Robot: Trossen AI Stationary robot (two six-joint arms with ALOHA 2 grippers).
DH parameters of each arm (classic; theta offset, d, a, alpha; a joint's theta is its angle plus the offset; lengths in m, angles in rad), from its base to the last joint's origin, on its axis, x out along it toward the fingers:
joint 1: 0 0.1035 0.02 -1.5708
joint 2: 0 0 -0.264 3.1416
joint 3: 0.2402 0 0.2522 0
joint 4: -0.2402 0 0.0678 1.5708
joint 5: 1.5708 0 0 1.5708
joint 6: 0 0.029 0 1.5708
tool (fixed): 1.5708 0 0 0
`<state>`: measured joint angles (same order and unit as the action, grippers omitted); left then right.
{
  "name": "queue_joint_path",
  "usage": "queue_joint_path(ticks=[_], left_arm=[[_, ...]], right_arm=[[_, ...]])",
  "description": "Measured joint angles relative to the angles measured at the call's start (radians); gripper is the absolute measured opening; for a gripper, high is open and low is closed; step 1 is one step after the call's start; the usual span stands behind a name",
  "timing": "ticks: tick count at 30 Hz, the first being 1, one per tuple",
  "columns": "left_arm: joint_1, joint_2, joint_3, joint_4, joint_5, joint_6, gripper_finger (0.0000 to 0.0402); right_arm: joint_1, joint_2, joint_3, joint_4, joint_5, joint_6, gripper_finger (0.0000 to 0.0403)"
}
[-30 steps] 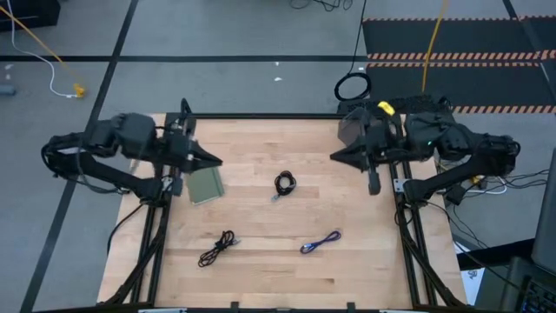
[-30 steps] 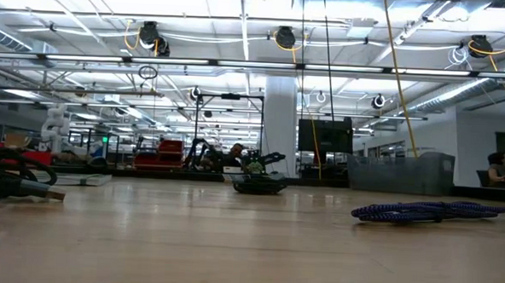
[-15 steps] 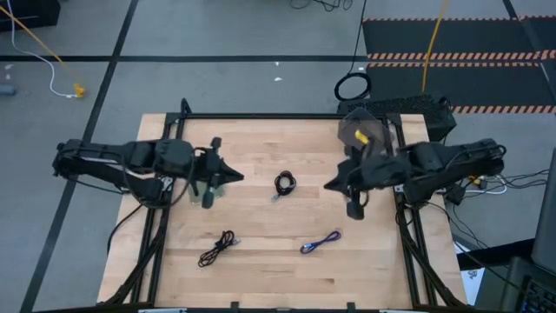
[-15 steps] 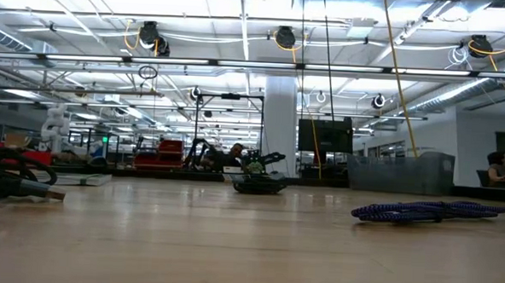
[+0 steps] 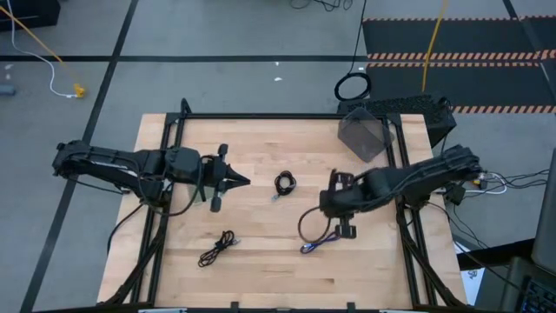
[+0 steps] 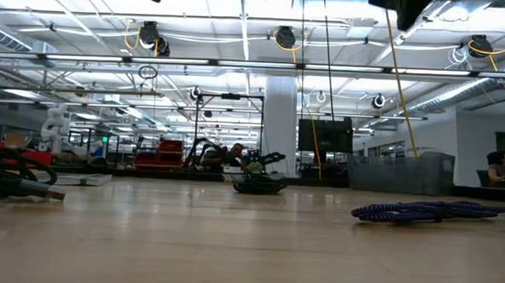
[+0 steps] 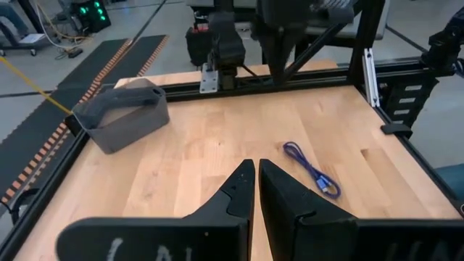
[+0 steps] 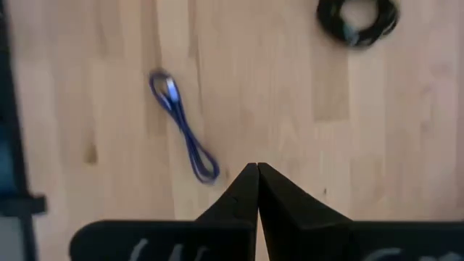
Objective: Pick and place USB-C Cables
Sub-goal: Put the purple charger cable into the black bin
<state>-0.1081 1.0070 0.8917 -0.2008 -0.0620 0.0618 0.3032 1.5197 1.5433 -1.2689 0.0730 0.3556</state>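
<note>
Right tool (image 5: 327,202) moved over a table with three cables: two black (image 5: 284,183) (image 5: 216,249), one blue-purple (image 5: 321,243).

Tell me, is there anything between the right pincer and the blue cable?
Nothing visible. The right pincer, its tips together, hangs over bare table right beside the blue cable. The coiled black cable lies farther off, out of the way.

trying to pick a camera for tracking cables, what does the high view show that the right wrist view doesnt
Only the high view shows the loose black cable bundle near the table's front, the grey bin at the back right corner, the left gripper, and both arms. Only the right wrist view shows the right gripper close up, fingers together, hovering over bare wood beside the blue-purple cable. Both show the blue-purple cable and the coiled black cable.
</note>
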Motion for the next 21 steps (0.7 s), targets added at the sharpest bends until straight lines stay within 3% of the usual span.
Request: queue_joint_path(ticks=[12,21], left_arm=[[0.000,0.001,0.000,-0.003,0.000,-0.037,0.0026],[0.000,0.001,0.000,-0.003,0.000,-0.041,0.0026]], right_arm=[[0.105,0.169,0.000,-0.001,0.002,-0.072,0.0054],[0.168,0.212,-0.104,0.168,0.000,-0.063,0.0081]])
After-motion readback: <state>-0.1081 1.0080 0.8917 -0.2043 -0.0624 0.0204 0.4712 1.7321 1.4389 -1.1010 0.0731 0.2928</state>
